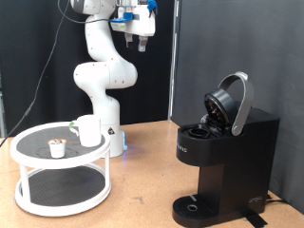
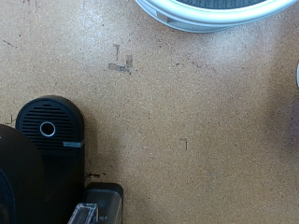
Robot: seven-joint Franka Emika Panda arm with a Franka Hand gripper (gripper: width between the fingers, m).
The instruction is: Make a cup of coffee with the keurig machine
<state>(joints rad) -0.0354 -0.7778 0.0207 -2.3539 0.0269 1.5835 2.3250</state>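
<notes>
The white cup (image 1: pixel 88 130) stands on the top tier of a round white stand (image 1: pixel 38 160) at the exterior view's left, next to a small brown-topped coffee pod (image 1: pixel 58 147). The black keurig machine (image 1: pixel 228 161) stands at the right with its lid (image 1: pixel 231 100) raised; its round drip tray (image 1: pixel 195 205) is bare. It shows in the wrist view too, drip tray (image 2: pixel 49 127) from above. My gripper (image 1: pixel 142 40) hangs high at the exterior view's top, between stand and machine, with nothing seen in it. Its fingers do not show in the wrist view.
The wooden table (image 1: pixel 142 190) carries both things. The arm's white base (image 1: pixel 106 123) stands right behind the stand. A dark curtain fills the back right. In the wrist view the stand's rim (image 2: pixel 201 19) shows at one edge, and a tape mark (image 2: pixel 120 65) on the table.
</notes>
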